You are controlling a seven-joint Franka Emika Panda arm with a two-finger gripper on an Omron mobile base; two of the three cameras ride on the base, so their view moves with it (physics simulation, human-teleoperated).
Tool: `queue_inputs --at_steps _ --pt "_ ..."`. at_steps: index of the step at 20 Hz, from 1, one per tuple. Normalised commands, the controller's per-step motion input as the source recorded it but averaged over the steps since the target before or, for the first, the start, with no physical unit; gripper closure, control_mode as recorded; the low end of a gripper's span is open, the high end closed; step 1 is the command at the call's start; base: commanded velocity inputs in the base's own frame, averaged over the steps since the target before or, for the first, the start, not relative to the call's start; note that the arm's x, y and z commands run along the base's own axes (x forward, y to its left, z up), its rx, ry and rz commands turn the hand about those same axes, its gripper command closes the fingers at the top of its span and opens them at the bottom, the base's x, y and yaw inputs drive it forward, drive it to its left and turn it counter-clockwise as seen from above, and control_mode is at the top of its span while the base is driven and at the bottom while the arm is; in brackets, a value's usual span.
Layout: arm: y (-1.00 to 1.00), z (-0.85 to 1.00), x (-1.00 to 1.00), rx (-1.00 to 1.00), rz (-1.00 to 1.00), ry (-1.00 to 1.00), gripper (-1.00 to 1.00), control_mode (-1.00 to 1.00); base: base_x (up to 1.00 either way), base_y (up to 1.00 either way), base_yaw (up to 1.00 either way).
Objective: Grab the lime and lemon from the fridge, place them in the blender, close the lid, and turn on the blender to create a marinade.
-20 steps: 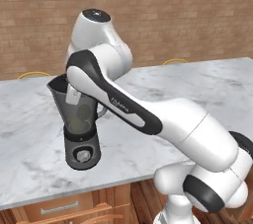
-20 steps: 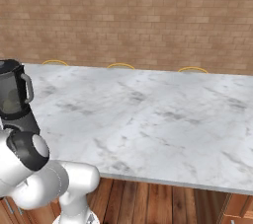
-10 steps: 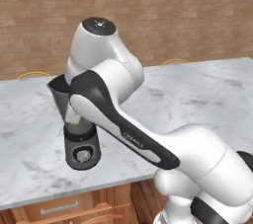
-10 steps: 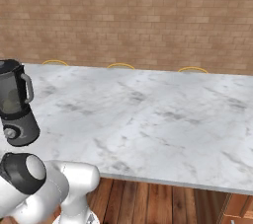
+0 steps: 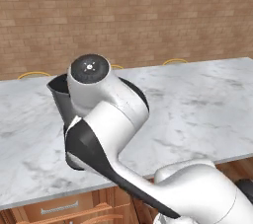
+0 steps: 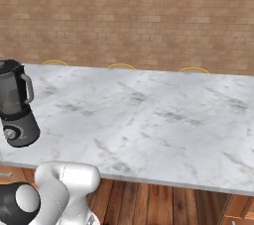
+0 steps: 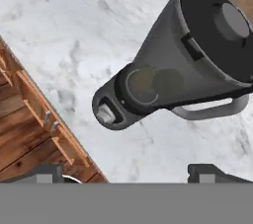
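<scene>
The blender (image 7: 163, 75) stands on the marble counter (image 6: 149, 120) near its front edge, the black lid (image 7: 217, 25) on its jug and 2 fruits dim inside. The claw (image 7: 133, 171) hovers above with jaws apart, holding nothing, probably to reach the knob (image 7: 105, 114).

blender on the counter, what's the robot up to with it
The blender stands on the marble counter near its front edge, with the black lid already on the jug. Two round shapes, one yellowish and one darker, show through the smoky jug near its bottom. The gripper is open and holds nothing; it hangs off the blender, looking at the knob on the base. Turning it on looks like the remaining step.
</scene>
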Motion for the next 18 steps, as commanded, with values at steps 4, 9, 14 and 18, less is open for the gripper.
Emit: queue_inputs --at_steps 4,9,14,18 --pt "0.0 -0.54 -0.32 0.04 -0.52 -0.18 -1.0 -1.0 0.0 0.0 0.0" --pt "0.01 -0.48 -0.1 0.13 -0.43 -0.03 -1.0 -1.0 0.0 0.0 0.0" --pt "0.08 -0.14 0.0 0.16 -0.38 0.0 -1.0 -1.0 0.0 0.0 0.0" --pt "0.0 -0.17 0.01 0.13 -0.39 0.0 -1.0 -1.0 0.0 0.0 0.0"
